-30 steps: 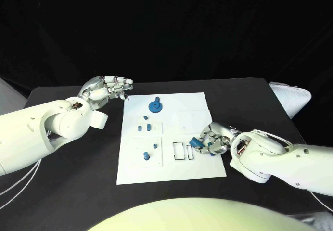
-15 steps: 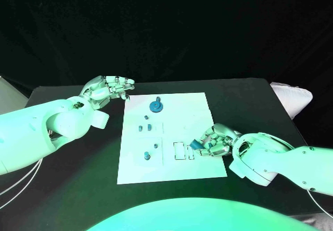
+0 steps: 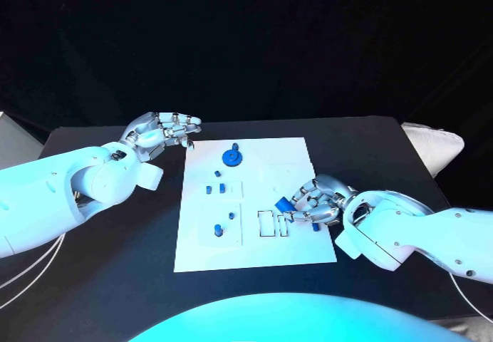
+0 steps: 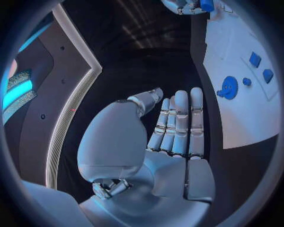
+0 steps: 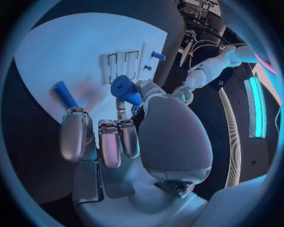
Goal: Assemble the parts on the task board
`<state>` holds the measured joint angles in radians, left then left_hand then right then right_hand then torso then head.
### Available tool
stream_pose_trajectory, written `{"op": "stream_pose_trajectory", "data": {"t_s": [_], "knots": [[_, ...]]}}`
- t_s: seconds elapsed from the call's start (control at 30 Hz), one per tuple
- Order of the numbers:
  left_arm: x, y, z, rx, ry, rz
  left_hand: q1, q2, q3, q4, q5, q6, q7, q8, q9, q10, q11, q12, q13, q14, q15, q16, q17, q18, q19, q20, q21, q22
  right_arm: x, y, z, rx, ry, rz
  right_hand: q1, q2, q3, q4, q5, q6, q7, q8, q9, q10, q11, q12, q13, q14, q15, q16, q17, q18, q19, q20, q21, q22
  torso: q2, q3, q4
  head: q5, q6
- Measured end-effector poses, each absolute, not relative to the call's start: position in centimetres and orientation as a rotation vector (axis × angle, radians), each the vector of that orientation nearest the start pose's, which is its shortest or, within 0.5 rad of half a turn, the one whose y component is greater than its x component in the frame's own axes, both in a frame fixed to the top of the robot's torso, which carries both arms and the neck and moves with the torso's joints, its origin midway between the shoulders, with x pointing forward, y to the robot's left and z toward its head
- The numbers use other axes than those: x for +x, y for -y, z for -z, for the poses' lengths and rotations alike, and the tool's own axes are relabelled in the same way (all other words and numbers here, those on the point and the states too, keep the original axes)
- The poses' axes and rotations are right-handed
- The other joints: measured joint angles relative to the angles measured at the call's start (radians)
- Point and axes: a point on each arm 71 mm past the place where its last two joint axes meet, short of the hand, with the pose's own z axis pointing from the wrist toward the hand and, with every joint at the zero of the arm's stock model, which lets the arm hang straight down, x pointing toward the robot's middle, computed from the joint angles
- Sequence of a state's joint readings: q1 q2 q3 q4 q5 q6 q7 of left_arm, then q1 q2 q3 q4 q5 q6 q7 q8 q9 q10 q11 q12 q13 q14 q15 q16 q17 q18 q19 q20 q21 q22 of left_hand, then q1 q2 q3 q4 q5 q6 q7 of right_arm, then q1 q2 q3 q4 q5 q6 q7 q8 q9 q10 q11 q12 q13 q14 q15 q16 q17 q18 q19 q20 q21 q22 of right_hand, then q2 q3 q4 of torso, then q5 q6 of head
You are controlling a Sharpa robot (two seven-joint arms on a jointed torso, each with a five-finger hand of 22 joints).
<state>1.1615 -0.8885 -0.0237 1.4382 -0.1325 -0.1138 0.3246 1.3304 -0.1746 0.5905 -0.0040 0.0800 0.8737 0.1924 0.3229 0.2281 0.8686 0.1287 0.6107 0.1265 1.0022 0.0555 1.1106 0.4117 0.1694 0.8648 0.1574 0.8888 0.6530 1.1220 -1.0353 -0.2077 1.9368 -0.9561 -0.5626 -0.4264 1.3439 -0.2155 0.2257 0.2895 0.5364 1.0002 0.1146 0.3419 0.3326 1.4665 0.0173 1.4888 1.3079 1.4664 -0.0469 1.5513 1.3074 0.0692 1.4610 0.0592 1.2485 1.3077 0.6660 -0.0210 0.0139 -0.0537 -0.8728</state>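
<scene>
The right hand [image 3: 313, 201] pinches a blue part [image 5: 127, 90] over the board [image 3: 293, 153], slots [image 3: 273, 223] just beside its fingertips; squaring the part first should ease insertion. The left hand [image 3: 162, 130] hovers empty, fingers apart.

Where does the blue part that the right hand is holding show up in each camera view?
Head view: blue part in the right hand, above the rectangular slots.
Left wrist view: a blue bit at the far rim, in that hand.
Right wrist view: centre, between the fingers.
Shared landmark: the white task board.
</scene>
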Motion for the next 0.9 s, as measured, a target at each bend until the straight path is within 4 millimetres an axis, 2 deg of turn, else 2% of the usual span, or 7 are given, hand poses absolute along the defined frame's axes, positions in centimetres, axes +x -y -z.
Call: {"op": "stream_pose_trajectory", "data": {"t_s": [0.13,0.27,0.37,0.5,0.9], "knots": [[49.4,-24.6,19.9,-1.025,-1.575,1.533,0.000,0.000,0.000,0.000,0.000,0.000,0.000,0.000,0.000,0.000,0.000,0.000,0.000,0.000,0.000,0.000,0.000,0.000,0.000,0.000,0.000,0.000,36.3,19.4,25.4,0.602,-2.049,-0.691,-0.017,-0.006,0.009,0.001,-0.018,0.000,0.000,0.000,0.000,0.000,0.000,0.000,0.000,0.000,0.000,0.000,0.000,0.000,0.000,0.000,0.000,0.000,0.001,0.0000,0.0006,0.001,0.000],[49.4,-24.5,19.9,-1.025,-1.576,1.533,0.000,0.000,0.000,0.000,0.000,0.000,0.000,0.000,0.000,0.000,0.000,0.000,0.000,0.000,0.000,0.000,0.000,0.000,0.000,0.000,0.000,0.000,36.1,18.4,26.1,0.589,-2.085,-0.696,-0.051,-0.003,0.016,0.000,-0.049,0.004,0.004,0.003,0.001,0.000,0.000,0.000,0.000,0.000,0.000,0.000,0.000,0.000,0.003,-0.003,0.000,0.000,0.001,0.0000,0.0011,0.002,0.000],[49.4,-24.6,19.9,-1.025,-1.576,1.533,0.000,0.000,0.000,0.000,0.000,0.000,0.000,0.000,0.000,0.000,0.000,0.000,0.000,0.000,0.000,0.000,0.000,0.000,0.000,0.000,0.000,0.000,36.0,18.0,26.4,0.580,-2.105,-0.691,-0.081,-0.004,0.016,0.000,-0.090,0.009,0.005,0.026,0.002,-0.001,-0.008,0.006,0.000,-0.001,-0.006,0.000,0.000,0.000,0.004,-0.004,0.001,0.000,0.001,0.0000,0.0012,0.004,0.000],[49.4,-24.6,19.9,-1.025,-1.576,1.533,0.000,0.000,0.000,0.000,0.000,0.000,0.000,0.000,0.000,0.000,0.000,0.000,0.000,0.000,0.000,0.000,0.000,0.000,0.000,0.000,0.000,0.000,36.1,17.8,26.6,0.569,-2.116,-0.676,-0.109,0.002,0.016,0.000,-0.116,0.013,0.001,0.034,0.002,-0.001,-0.008,0.012,0.000,0.000,-0.007,0.004,0.000,0.000,0.004,-0.004,0.014,0.000,0.001,0.0003,0.0010,0.006,0.000],[49.4,-24.6,19.9,-1.026,-1.578,1.532,0.000,0.000,0.000,0.000,0.000,0.000,0.000,0.000,0.000,0.000,0.000,0.000,0.000,0.000,0.000,0.000,0.000,0.000,0.000,0.000,0.000,0.000,36.3,17.6,26.8,0.529,-2.124,-0.645,-0.132,0.009,0.016,0.000,-0.124,0.029,-0.007,0.040,0.015,0.002,-0.013,0.027,0.000,-0.003,-0.011,0.004,0.000,0.000,0.007,-0.007,0.030,0.000,0.001,0.0006,0.0007,0.012,0.000]]}}
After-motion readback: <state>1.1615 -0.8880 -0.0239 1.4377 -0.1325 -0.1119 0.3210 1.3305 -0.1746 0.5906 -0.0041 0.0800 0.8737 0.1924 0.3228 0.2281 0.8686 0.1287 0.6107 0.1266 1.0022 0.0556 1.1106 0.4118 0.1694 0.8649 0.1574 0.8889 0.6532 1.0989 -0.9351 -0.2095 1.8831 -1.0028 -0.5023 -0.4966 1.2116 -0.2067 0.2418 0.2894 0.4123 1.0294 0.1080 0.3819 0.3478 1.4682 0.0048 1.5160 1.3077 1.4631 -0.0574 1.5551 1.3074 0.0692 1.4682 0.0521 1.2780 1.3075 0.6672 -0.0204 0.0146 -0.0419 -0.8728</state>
